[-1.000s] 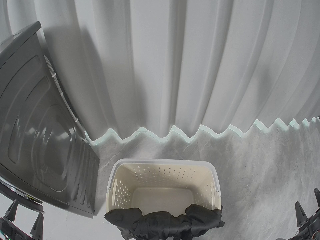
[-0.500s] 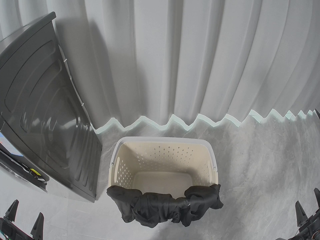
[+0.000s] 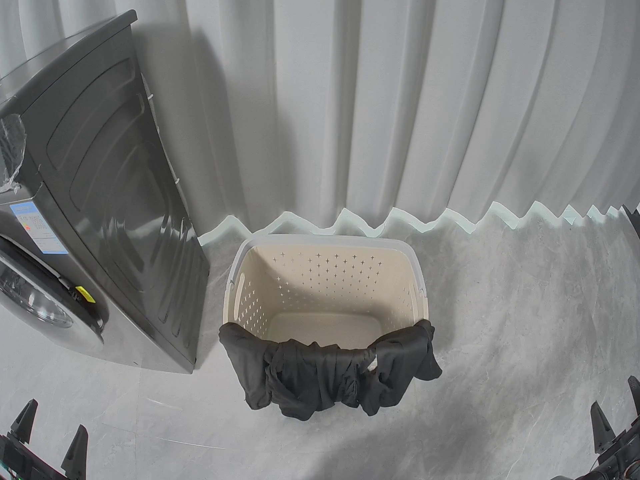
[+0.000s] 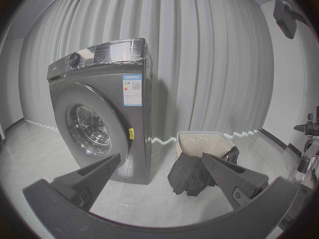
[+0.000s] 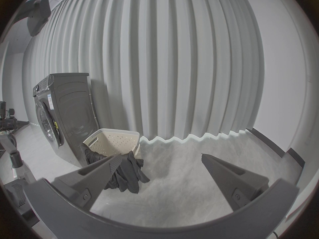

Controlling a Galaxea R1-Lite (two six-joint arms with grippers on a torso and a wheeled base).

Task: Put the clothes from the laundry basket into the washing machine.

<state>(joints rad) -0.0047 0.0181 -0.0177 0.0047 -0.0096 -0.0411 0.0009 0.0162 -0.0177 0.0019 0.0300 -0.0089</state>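
Shifting camera; washer (image 3: 100,201) door (image 4: 89,126) now shows, shut; cloth (image 3: 320,378) drapes basket (image 3: 320,239) rim; left gripper (image 4: 160,156), right gripper (image 5: 161,156) gape empty; nothing loaded.

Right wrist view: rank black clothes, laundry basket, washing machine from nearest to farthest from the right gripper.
1. black clothes, hanging off the near rim.
2. laundry basket, directly behind them.
3. washing machine, beyond the basket, on the robot's left.
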